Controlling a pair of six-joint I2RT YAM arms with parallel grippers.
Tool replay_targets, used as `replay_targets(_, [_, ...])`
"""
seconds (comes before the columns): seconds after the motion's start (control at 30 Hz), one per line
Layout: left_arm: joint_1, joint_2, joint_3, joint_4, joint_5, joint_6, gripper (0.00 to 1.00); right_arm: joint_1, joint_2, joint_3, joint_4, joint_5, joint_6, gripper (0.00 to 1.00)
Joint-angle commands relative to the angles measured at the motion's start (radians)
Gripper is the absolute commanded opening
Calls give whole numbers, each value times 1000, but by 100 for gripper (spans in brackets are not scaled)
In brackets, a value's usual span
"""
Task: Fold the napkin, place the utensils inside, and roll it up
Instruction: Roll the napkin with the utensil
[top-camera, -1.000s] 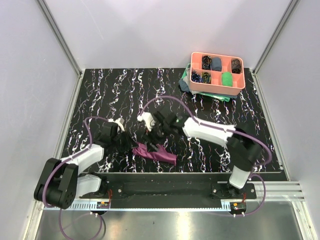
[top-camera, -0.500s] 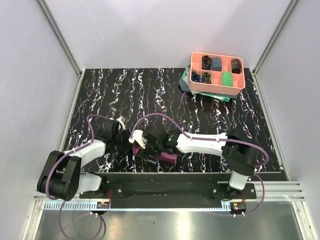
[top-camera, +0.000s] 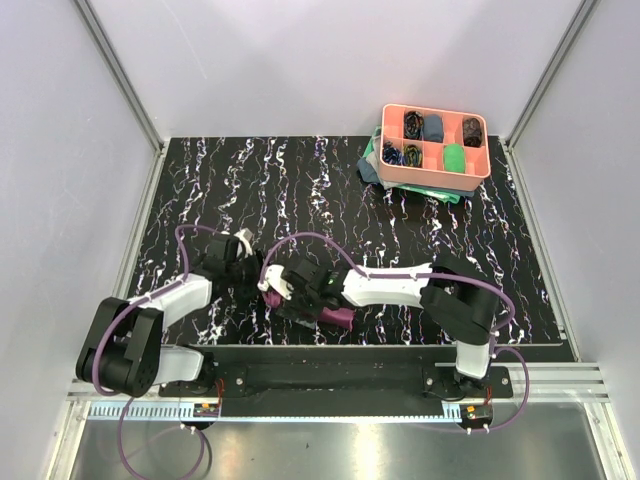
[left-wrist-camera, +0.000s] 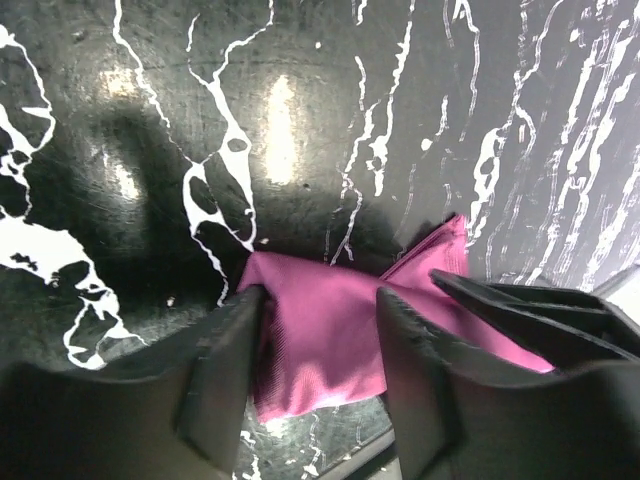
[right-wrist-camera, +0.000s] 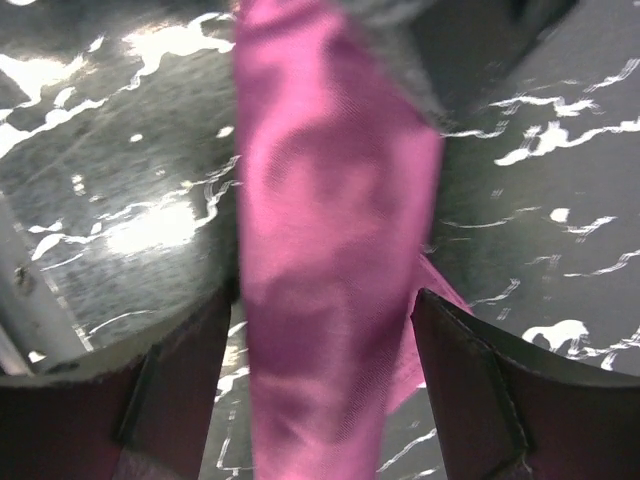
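The plum-purple napkin (top-camera: 338, 316) lies bunched in a narrow fold near the table's front edge. My left gripper (top-camera: 255, 278) is at its left end. In the left wrist view the gripper (left-wrist-camera: 320, 310) is open, and the napkin (left-wrist-camera: 315, 340) lies loose on the table between its fingers. My right gripper (top-camera: 286, 297) is low over the same cloth. In the right wrist view the gripper (right-wrist-camera: 322, 305) is open wide and straddles the napkin (right-wrist-camera: 330, 250), which fills most of the gap. No utensils are in sight.
A coral divided tray (top-camera: 430, 176) with small cloth rolls stands at the back right on a teal-green cloth (top-camera: 374, 166). The black rail at the table's near edge runs just in front of the napkin. Both arms crowd the front middle.
My left gripper has opened and released the napkin's left end. My right gripper has come down over the napkin.
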Motion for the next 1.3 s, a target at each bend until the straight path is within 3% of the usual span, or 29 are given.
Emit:
replay_targets(0.0, [26,-56,48,-76,-54,52,60,-44,17,39,14,-33,18,77])
replay_targets(0.3, [86,-154,42,-109,-72,59,78,-149,91,117,-102,-372,76,57])
replay_targets(0.53, [87,-216,-6,-89,-74,52,84,-237,175,140,-139,-605,151,56])
replay_targets(0.73, [87,-202,-47,-64,-69,35,84,-257,220,174,-165,-596,202,55])
replay_targets(0.97, [87,-178,-122,84,-26,-19,79,-258,197,179,-173,-589,243,71])
replay_targets(1.27, [87,-82,-130,213,-5,-19,74,-257,8,186,-175,-505,271,86])
